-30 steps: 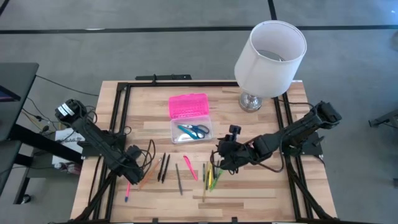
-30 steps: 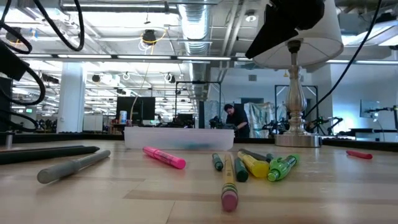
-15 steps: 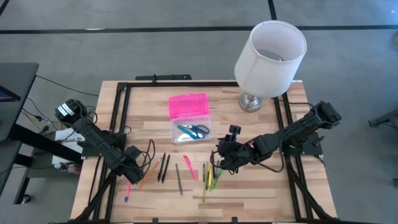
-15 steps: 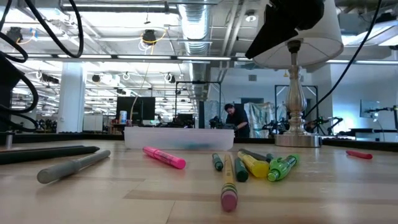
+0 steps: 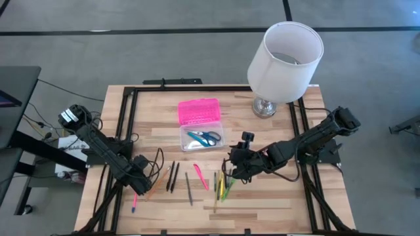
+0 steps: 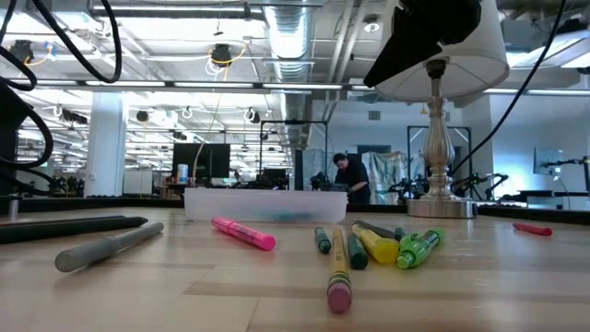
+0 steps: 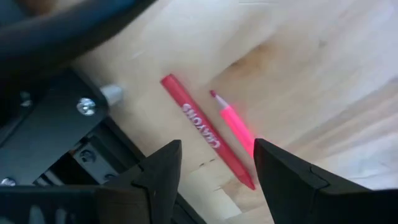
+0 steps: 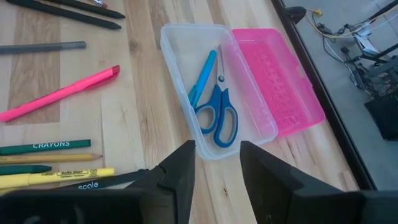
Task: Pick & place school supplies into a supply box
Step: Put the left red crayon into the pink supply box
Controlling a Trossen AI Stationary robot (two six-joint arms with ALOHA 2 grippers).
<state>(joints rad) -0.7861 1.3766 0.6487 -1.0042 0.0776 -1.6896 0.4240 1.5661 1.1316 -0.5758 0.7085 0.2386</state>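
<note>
The supply box lies open at mid-table, clear base (image 5: 201, 138) with blue-handled scissors (image 8: 217, 116) and a blue pen (image 8: 201, 77) inside, pink lid (image 5: 198, 111) flat on the far side. Several pens, pencils and markers (image 5: 190, 181) lie in a row along the near part of the table. My left gripper (image 7: 217, 168) is open, hovering above a red crayon (image 7: 194, 124) and a pink pen (image 7: 237, 123) near the table's left edge. My right gripper (image 8: 217, 174) is open above the green and yellow markers (image 5: 222, 186), facing the box.
A white lamp (image 5: 285, 58) stands at the far right on its metal foot (image 5: 264, 107). A black frame rail (image 5: 126, 124) runs along the table's sides. Cables (image 5: 156, 160) trail beside the left arm. A small red piece (image 6: 533, 229) lies apart from the other things.
My left gripper has crept a little toward the near edge, closer to the red crayon and pink pen. The right arm and the supplies have kept still.
</note>
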